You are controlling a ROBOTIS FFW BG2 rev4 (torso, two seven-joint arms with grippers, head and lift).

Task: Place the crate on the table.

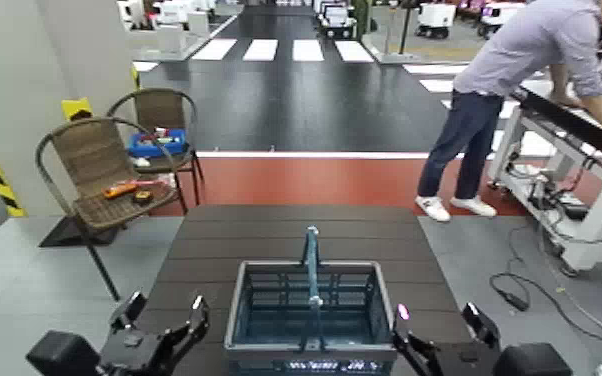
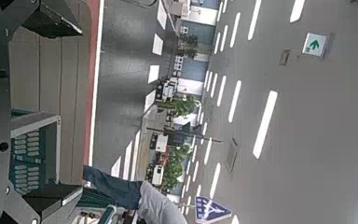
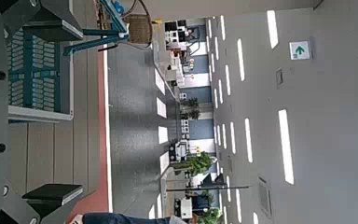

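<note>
The grey-blue crate (image 1: 310,318) with lattice sides and an upright teal handle (image 1: 312,262) stands on the dark slatted table (image 1: 295,228), at its near edge. My left gripper (image 1: 165,306) is just off the crate's left side, open and holding nothing. Off the crate's right side my right gripper (image 1: 437,316) is also open and holds nothing. Neither touches the crate. The left wrist view shows one end of the crate (image 2: 33,149) past a dark finger (image 2: 54,198). In the right wrist view the crate (image 3: 39,67) and its handle lie ahead of the fingers (image 3: 54,195).
Two wicker chairs (image 1: 100,175) stand to the left of the table, with tools and a small blue box (image 1: 155,145) on their seats. A person (image 1: 525,90) leans over a white workbench (image 1: 575,140) at the right. Cables (image 1: 535,290) lie on the floor there.
</note>
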